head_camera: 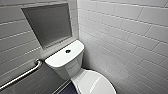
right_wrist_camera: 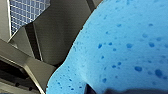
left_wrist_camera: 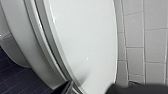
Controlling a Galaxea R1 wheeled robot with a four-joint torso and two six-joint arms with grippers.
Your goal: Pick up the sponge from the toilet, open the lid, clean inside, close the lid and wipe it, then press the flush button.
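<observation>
Softly pitted sponge (right_wrist_camera: pixel 120 50), glossy oval lid (left_wrist_camera: pixel 82 37).

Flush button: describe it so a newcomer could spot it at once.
Start at the white toilet in the tiled corner, below the framed grey wall panel. Its tank top holds the flush button, a small dark ring near the middle, the only dark mark on that white surface.

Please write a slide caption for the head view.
White toilet with lid down in a tiled corner, grab bar beside it.
</observation>
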